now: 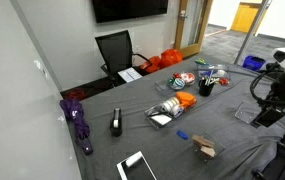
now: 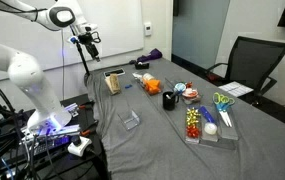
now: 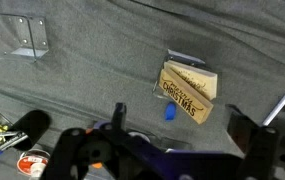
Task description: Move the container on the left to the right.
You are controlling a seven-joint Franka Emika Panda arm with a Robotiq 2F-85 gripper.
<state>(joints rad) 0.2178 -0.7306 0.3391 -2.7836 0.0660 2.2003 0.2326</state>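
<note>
In an exterior view, the arm (image 1: 282, 68) stands at the end of the grey-clothed counter (image 1: 102, 150). The container (image 1: 174, 106) lies near the counter's middle with orange pieces showing through it, well apart from the arm. A dark cup of pens (image 1: 207, 87) stands just beyond it. A plain clear box (image 1: 247, 113) sits nearer the arm. A small brown box (image 1: 204, 148) lies toward the front edge. The jaws are wide open here.

In an exterior view, the jaws hang in the air over the counter's end, touching nothing. The container (image 2: 149, 86) lies between the brown box (image 2: 113, 82) and the dark cup (image 2: 169, 100). The clear box (image 2: 130, 120) sits by the near edge.

In the wrist view, the jaws stand wide apart with nothing between them, clear of the cloth. The brown box (image 3: 189, 88) lies on the cloth with a small blue piece (image 3: 169, 113) just beside it. The clear box (image 3: 27, 35) is in the corner
</note>
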